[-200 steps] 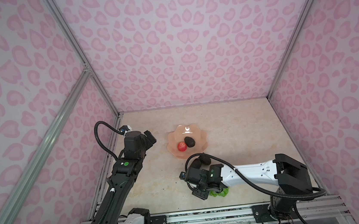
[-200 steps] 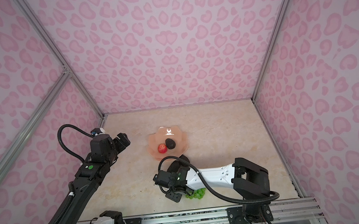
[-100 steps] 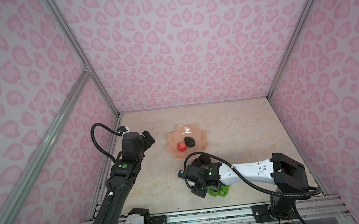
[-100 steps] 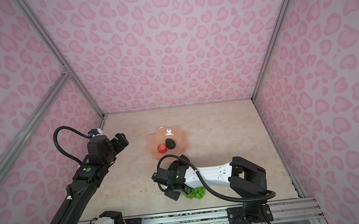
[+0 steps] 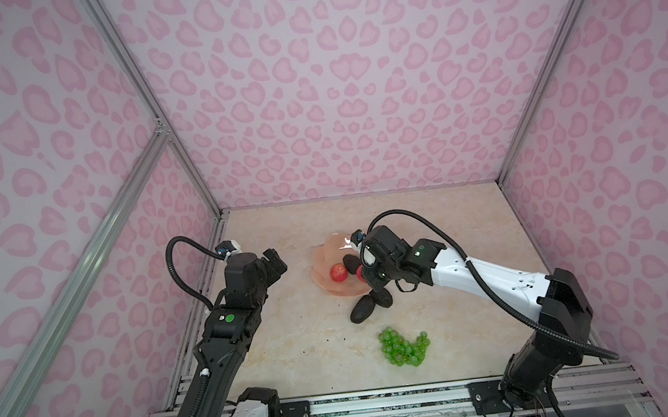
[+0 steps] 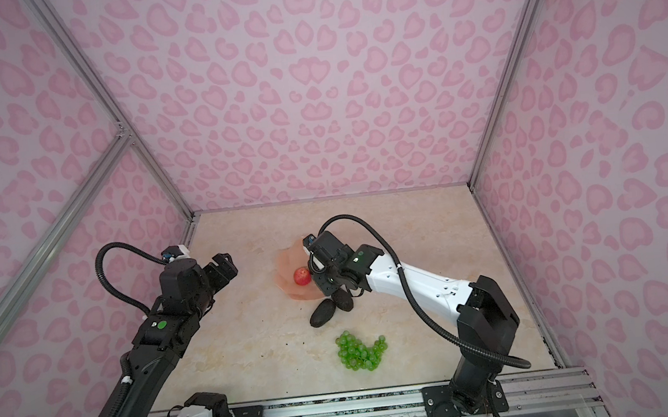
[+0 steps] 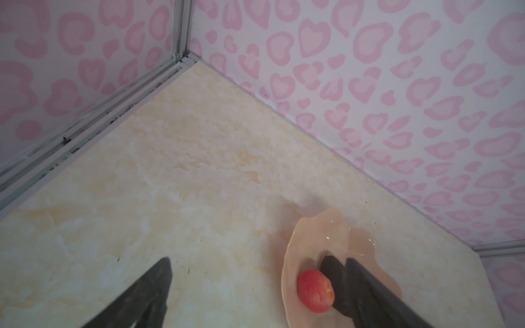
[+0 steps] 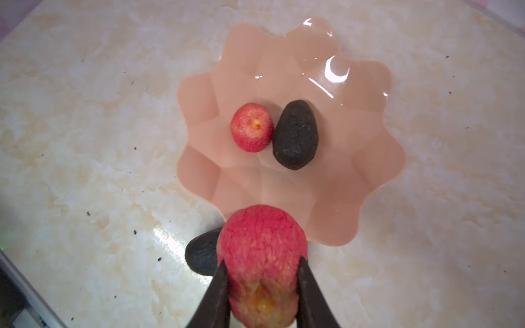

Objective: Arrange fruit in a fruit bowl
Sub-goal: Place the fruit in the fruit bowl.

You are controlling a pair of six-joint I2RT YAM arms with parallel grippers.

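right end effector (image 8: pixel 262 286) clamps red apple (image 8: pixel 261 250) | above bowl (image 8: pixel 377 176) rim | left end effector (image 7: pixel 255 289) spread

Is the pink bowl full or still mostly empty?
Mostly empty: the bowl holds only one red apple and one dark avocado; its other hollows are bare.

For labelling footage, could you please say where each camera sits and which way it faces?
Both top views: high up front, looking down at the table; left arm and right arm show.
Left wrist: faces bowl obliquely; open left tool shows.
Right wrist: above bowl; right tool grips an apple.
Both wrists share resting apple, avocado.
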